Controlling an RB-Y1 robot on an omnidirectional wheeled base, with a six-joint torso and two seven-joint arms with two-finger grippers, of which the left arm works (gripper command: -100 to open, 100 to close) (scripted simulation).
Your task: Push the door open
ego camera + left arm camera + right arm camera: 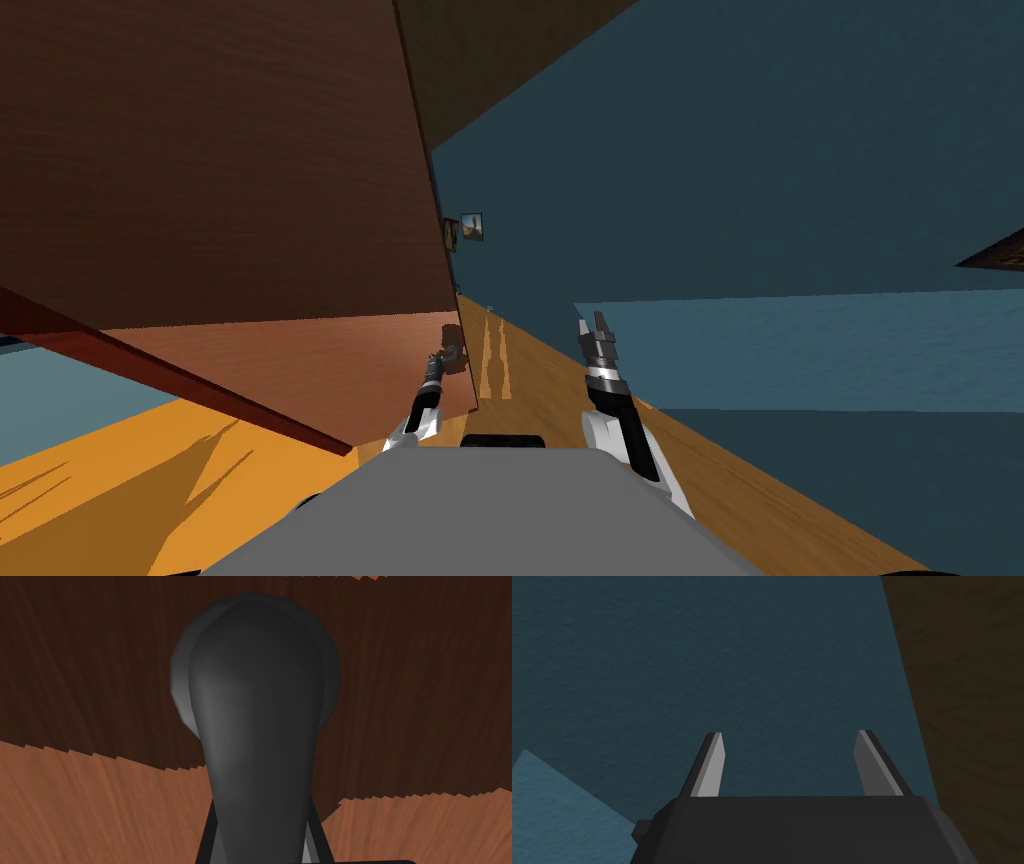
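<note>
One broad door stands just ahead of me on my left. It is a flat slab of reddish-brown wood grain, its upper part in deep shadow and its lower band lit to a warmer tone. To the right runs a matte, faintly stippled blue-teal wall, and below lies an orange plank floor. Near the door's free edge sits the handle, a smooth dark-grey lever with a rounded end and a round plate behind it. The left claw is clamped on this lever, its fingers pressing it from either side. The right claw is raised near the blue wall, its thin grey blades well apart. Two small framed pictures hang on the far wall.
</note>
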